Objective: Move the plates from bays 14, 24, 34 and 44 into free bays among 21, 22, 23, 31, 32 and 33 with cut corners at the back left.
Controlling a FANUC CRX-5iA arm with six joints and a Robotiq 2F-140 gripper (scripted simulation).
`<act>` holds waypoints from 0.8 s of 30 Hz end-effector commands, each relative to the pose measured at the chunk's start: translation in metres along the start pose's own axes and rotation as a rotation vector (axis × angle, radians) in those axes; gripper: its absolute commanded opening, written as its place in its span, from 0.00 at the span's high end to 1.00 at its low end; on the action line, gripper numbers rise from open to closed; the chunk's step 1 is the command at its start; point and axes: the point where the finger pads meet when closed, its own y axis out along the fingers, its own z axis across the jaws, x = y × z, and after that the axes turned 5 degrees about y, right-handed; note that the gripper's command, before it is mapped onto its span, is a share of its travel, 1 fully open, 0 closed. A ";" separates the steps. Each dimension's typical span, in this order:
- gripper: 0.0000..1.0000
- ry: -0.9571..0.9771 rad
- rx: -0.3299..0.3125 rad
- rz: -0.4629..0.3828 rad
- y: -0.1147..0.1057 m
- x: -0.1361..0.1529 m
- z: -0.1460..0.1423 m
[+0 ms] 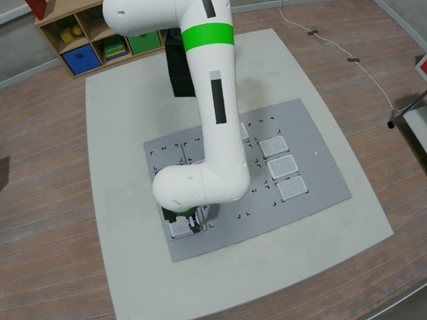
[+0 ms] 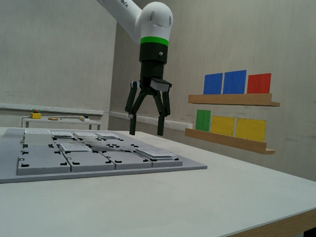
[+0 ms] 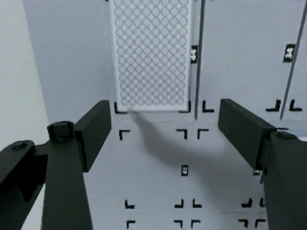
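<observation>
My gripper [image 1: 180, 221] [image 2: 146, 134] [image 3: 164, 113] is open and empty. It hangs high over the back of column 4, pointing down. The plate in bay 44 [image 1: 177, 228] [image 2: 155, 151] [image 3: 152, 57] lies flat on the raised floor, ahead of the fingers in the wrist view. Bay 14 [image 2: 43, 162], bay 24 [image 2: 88, 159] and bay 34 [image 2: 130, 157] [image 3: 245, 62] hold nothing. One plate [image 1: 197, 162] [image 2: 75, 147] lies in bay 23, mostly hidden by the arm in the top view. Plates lie in bay 21 [image 1: 273, 146] and bay 31 [image 1: 282, 167]. Cut corners are too small to tell.
The plate in bay 41 [image 1: 292, 188] [image 2: 107, 135] lies at the back left of the deck. The tall sealed block [image 1: 245, 131] [image 2: 38, 138] stands in bay 12. The arm hides much of the middle columns in the top view. Raised edges bound column 4.
</observation>
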 end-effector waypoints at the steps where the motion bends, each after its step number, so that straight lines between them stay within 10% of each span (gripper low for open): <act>1: 0.30 0.000 -0.001 0.000 -0.001 -0.017 -0.007; 24: 0.30 0.000 -0.001 0.000 0.005 -0.047 -0.016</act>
